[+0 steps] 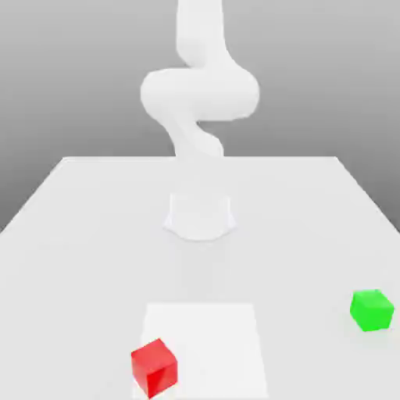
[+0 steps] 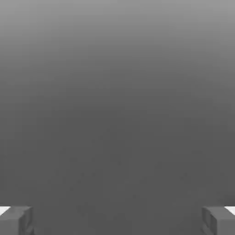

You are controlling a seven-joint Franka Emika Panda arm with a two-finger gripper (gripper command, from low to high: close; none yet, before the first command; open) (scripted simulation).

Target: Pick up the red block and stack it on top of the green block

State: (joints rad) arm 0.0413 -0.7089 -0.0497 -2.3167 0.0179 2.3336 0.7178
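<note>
Red block (image 1: 155, 368) lies ungrasped on the table (image 1: 86, 273), at the edge of the pale patch (image 1: 207, 344), apart from the green block (image 1: 372, 310); gripper (image 2: 117, 221) jaws stand wide apart, empty. Reaching seems the step in hand; next, line up over red and descend. No container

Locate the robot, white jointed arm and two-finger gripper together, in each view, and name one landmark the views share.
Exterior view: the white jointed arm stands near mid-width beyond the red block and runs out through the top edge.
Hand view: the grey two-finger gripper stands open, its fingers wide apart near two corners.
Shared landmark: apparently the smooth grey backdrop.
</note>
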